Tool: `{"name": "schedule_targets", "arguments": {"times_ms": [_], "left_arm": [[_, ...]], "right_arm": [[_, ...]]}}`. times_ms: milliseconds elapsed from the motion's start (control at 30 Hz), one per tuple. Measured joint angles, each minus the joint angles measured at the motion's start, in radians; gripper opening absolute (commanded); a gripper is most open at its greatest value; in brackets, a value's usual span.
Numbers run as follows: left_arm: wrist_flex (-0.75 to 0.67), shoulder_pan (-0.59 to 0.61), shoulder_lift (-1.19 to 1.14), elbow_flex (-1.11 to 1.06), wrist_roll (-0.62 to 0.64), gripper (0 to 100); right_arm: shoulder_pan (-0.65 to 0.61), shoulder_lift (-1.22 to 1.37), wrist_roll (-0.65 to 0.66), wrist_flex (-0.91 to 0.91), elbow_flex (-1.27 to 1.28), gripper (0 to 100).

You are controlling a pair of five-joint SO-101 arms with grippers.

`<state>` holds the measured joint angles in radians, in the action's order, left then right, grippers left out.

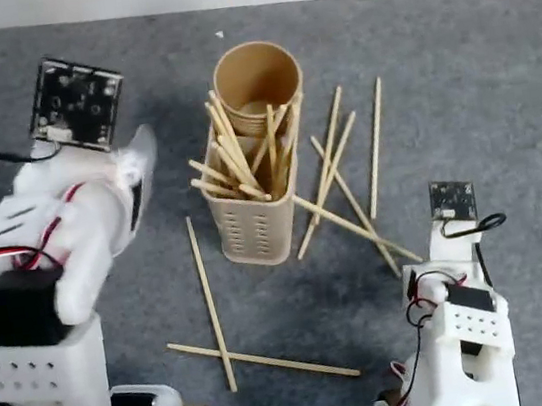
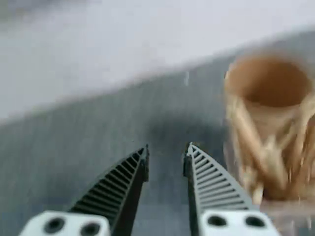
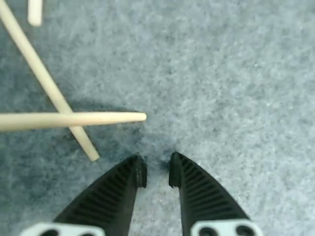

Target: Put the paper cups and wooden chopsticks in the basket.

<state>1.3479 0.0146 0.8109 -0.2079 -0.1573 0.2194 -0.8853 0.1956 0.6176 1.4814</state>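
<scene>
Grey table (image 1: 493,61) with a slotted basket (image 1: 255,230) upright at its middle, holding a paper cup (image 1: 257,79) and bundled chopsticks (image 1: 234,158). Loose chopsticks (image 1: 376,143) fan out on the basket's right and two more cross (image 1: 225,355) in front of it; bare surface lies on its left. The left gripper (image 2: 166,156) hovers beside the basket, fingers apart, empty. The right gripper (image 3: 156,169) points down near two crossing stick ends (image 3: 64,118), fingers narrowly parted, empty.

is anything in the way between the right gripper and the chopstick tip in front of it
Nothing visible. Bare grey carpet lies between the right gripper and the tip of the nearest chopstick. That chopstick lies crossed with a second chopstick.
</scene>
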Motion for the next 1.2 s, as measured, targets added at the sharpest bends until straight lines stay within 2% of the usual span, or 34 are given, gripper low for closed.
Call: {"name": "schedule_targets", "arguments": {"times_ms": [100, 233, 367, 467, 567, 667, 767, 867, 1000, 1200], "left_arm": [[0.155, 0.043, 0.000, -0.060, 0.000, 15], [0.193, 0.071, 0.000, -0.233, -0.064, 15], [0.198, 0.068, 0.000, -0.437, -0.262, 15], [0.212, 0.043, 0.000, -0.543, -0.466, 15], [0.222, -0.048, 0.000, -0.626, -0.654, 16], [0.219, -0.163, 0.000, -0.683, -0.717, 21], [0.176, -0.282, 0.000, -0.747, -0.726, 27], [0.095, -0.353, 0.000, -0.813, -0.729, 27], [-0.064, -0.368, 0.000, -0.907, -0.743, 27], [-0.258, -0.374, 0.000, -1.028, -0.844, 27]], "right_arm": [[0.006, -0.008, 0.000, 0.043, 0.000, 10.1], [0.011, -0.008, 0.000, 0.052, 0.000, 10.1], [0.011, -0.008, 0.000, 0.054, 0.000, 10.1], [0.011, -0.008, 0.000, 0.049, 0.000, 10.1], [0.011, -0.006, -0.002, 0.009, 0.000, 10.1], [0.011, -0.003, -0.002, 0.000, 0.000, 10.1], [0.011, -0.003, -0.002, 0.000, 0.000, 10.1], [0.011, -0.003, -0.002, 0.000, 0.000, 10.1], [0.011, -0.003, -0.002, 0.000, 0.000, 10.1], [0.011, -0.003, -0.002, 0.000, 0.000, 10.1]]}}
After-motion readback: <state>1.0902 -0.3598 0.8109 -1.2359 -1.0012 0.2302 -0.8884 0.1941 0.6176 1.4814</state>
